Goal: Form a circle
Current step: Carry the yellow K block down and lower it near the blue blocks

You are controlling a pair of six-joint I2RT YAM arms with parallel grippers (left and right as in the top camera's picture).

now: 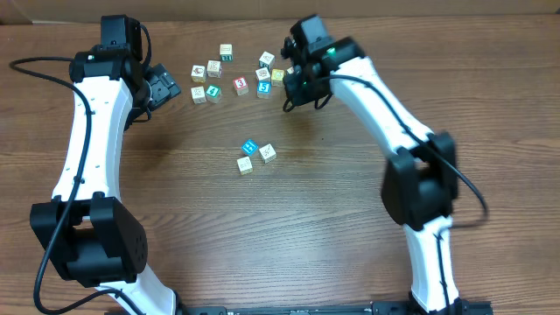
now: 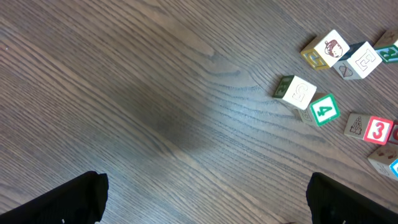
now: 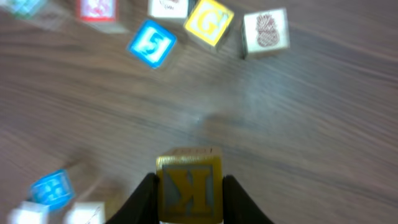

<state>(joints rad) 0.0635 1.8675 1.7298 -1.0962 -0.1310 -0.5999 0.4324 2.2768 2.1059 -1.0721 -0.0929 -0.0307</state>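
The circle (image 1: 254, 155) is a tight cluster mid-table: a blue "H" cube (image 1: 249, 147) and two whitish cubes (image 1: 268, 153) (image 1: 245, 164). In the right wrist view the same blue cube (image 3: 53, 186) shows at the lower left. My right gripper (image 3: 188, 202) is shut on a yellow "K" cube (image 3: 188, 183), one finger against each side. From overhead this gripper (image 1: 291, 94) hangs at the right end of the scattered cubes, hiding the yellow cube. My left gripper (image 1: 162, 87) stands wide open and empty over bare wood (image 2: 208, 208), left of the scatter.
Loose cubes lie in a row at the back of the table (image 1: 241, 74). Among them are a blue "5" cube (image 3: 151, 43), a yellow "G" cube (image 3: 210, 22), a pineapple cube (image 3: 265, 31), a green "4" cube (image 2: 323, 110) and a red "3" cube (image 2: 378, 130).
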